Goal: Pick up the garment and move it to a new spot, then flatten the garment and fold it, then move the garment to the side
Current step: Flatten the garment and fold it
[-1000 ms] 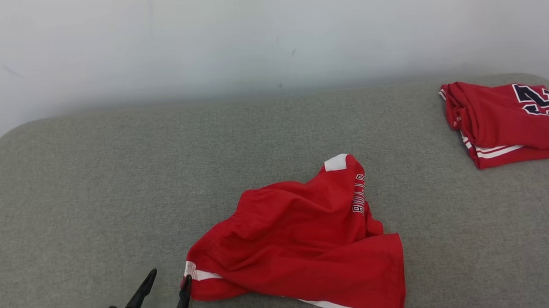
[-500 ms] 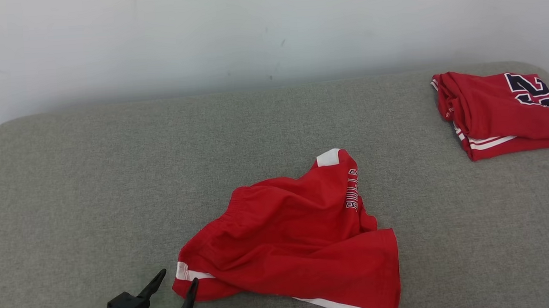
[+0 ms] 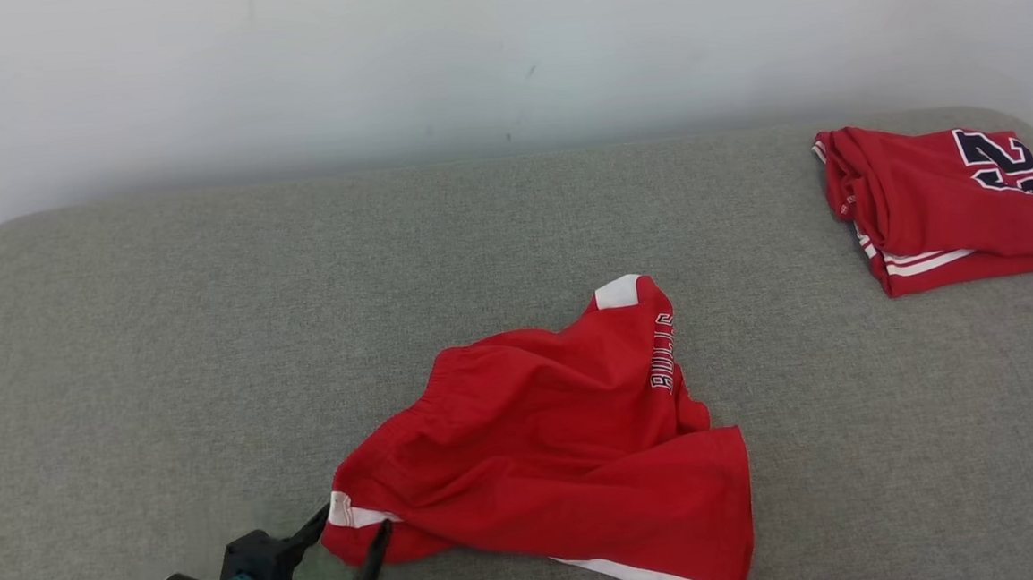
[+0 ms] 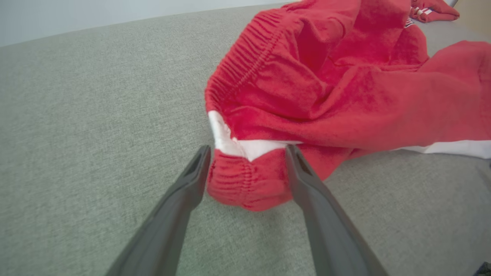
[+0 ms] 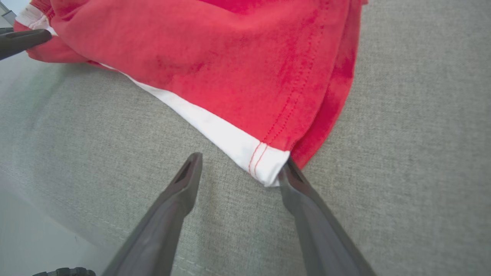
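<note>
The garment [image 3: 563,466] is a pair of red shorts with white side stripes, crumpled on the grey cushion [image 3: 170,347] near its front edge. My left gripper [image 3: 350,531] is open at the lower left, its two dark fingers straddling the waistband corner [image 4: 247,180] with the white patch. In the right wrist view my right gripper [image 5: 239,168] is open too, and the hem corner [image 5: 268,163] with the white stripe lies against its right finger [image 5: 295,184]. The left gripper's fingertip [image 5: 27,38] shows at the upper left of that view.
A second red garment [image 3: 946,205], folded and showing a dark number, lies at the far right of the cushion. A pale wall [image 3: 466,51] rises behind. The cushion's front edge [image 5: 57,226] drops away close to my right gripper.
My left gripper has come down, and its fingers enclose the waistband corner. The head camera shifted, so the whole picture sits a little differently. The shorts lie where they were.
</note>
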You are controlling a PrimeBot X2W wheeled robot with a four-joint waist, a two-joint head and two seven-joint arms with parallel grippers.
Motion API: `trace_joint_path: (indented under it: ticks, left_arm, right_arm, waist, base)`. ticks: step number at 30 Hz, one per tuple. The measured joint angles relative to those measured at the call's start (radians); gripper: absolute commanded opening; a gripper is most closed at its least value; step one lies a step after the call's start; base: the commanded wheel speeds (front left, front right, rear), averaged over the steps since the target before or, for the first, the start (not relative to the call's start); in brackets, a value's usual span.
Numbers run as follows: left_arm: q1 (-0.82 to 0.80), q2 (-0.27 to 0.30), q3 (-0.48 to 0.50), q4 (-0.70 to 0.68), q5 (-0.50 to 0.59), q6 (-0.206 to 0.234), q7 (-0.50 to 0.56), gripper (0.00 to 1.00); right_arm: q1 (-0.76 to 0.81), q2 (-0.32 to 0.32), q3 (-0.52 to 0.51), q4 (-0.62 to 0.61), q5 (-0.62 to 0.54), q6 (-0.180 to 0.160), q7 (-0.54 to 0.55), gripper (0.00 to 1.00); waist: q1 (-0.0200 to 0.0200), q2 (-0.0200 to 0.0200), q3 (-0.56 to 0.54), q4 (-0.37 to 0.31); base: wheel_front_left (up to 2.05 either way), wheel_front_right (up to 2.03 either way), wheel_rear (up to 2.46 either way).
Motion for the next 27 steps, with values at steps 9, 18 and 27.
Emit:
trace_joint_path:
  ticks: [9,18,27]
  left_arm:
    - [-0.021,0.007,0.014,-0.055,-0.028,0.000,0.000,0.00]
    - [0.046,0.018,0.120,-0.215,-0.090,0.000,0.000,0.00]
    - [-0.057,0.063,0.151,-0.328,-0.152,0.000,0.015,0.00]
  right_arm:
    - [-0.038,0.020,0.008,0.013,0.040,0.000,0.000,0.00]
    - [-0.001,-0.046,-0.074,-0.228,0.044,0.000,0.000,0.00]
    - [-0.137,-0.129,-0.077,-0.400,0.070,0.000,0.000,0.00]
  waist:
    - [0.0000,0.0001,0.009,-0.008]
    - [-0.0001,0.0000,0.011,0.001]
    - [-0.0001,0.0000,0.020,-0.029]
  base:
    - [0.00,0.00,0.00]
    - [0.00,0.00,0.00]
    - [0.00,0.00,0.00]
